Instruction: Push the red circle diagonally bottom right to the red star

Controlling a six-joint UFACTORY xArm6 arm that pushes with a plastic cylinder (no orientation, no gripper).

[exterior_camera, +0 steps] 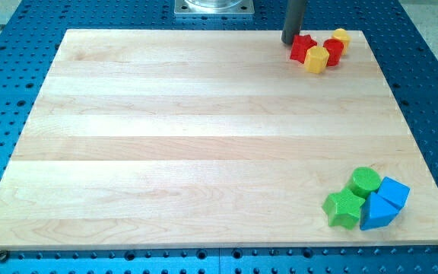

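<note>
The red star (302, 49) lies near the view's top right corner of the wooden board (204, 137). The red circle (333, 50) lies just to its right, with a yellow hexagon (316, 59) touching both from below. A second yellow block (341, 36), its shape unclear, sits against the red circle's upper right. My tip (290, 41) stands at the red star's upper left edge, touching or nearly touching it. The rod rises out of the view's top.
A green circle (366, 180), a green star (344, 208), a blue cube (393, 192) and a blue triangle (376, 214) are clustered at the view's bottom right. A metal mount (214, 7) sits at the top edge. A blue perforated table (6, 91) surrounds the board.
</note>
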